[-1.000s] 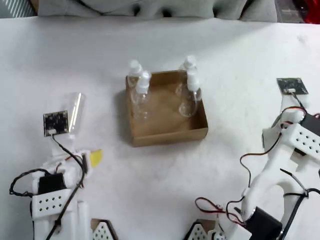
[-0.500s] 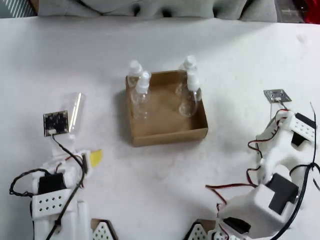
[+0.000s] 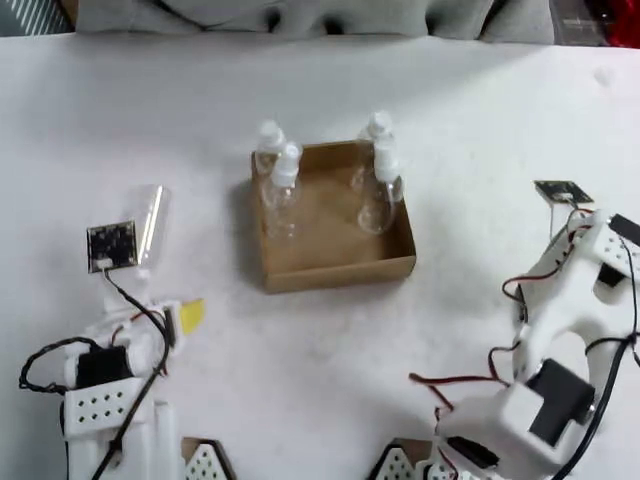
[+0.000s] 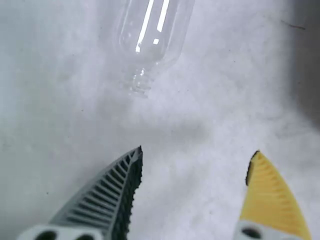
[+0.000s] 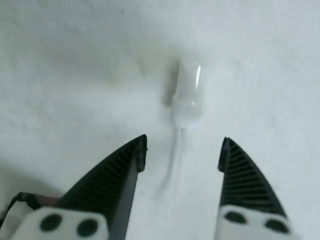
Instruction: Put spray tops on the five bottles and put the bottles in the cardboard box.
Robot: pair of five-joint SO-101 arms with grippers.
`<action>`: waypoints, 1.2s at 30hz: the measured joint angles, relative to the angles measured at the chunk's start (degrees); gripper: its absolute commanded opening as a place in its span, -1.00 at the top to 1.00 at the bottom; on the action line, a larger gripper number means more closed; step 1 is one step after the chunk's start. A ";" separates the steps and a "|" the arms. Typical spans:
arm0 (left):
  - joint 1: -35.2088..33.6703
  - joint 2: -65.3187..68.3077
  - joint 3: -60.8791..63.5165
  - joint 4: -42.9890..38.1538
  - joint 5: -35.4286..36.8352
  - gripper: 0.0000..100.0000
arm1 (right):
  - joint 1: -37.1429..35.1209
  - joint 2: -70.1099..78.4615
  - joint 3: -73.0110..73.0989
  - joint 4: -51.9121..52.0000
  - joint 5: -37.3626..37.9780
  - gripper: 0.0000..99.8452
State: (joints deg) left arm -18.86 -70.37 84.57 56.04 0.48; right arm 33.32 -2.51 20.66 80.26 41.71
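High view: the cardboard box (image 3: 340, 268) is seen near the middle of the white table (image 3: 470, 110), with four capped bottles (image 3: 283, 195) standing upright inside it. Two are set by its left wall and two by its right wall, all toward the far side. A fifth bottle (image 3: 152, 218) is seen lying on its side on the table, well apart from the box and just beyond the left arm (image 3: 105, 400). The right arm (image 3: 565, 300) is folded low at the opposite edge of the table.

From the left wrist view, the same clear bottle is shown uncapped, its open threaded neck turned toward the left gripper (image 4: 194, 160). The grey and yellow fingers of that gripper are spread wide and nothing is held between them — the bottle lies apart from both tips.

From the right wrist view, a white spray top (image 5: 189, 95) is found lying flat on the table, its thin dip tube (image 5: 175, 152) running back between the black fingers of the right gripper (image 5: 182, 145). These are likewise spread wide — neither tip is touching the top.
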 measured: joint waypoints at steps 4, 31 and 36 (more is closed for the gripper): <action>0.00 0.00 0.00 0.00 0.00 0.38 | 0.70 -3.52 5.80 -1.58 -0.18 0.62; 0.00 0.00 0.62 0.00 0.00 0.38 | -0.70 7.82 8.97 -20.22 -9.14 0.92; 0.00 0.00 0.53 0.00 0.00 0.38 | -0.79 7.82 8.97 -20.13 -9.14 0.72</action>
State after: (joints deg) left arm -18.86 -70.37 85.10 56.04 0.48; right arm 32.53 5.32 29.63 60.13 32.57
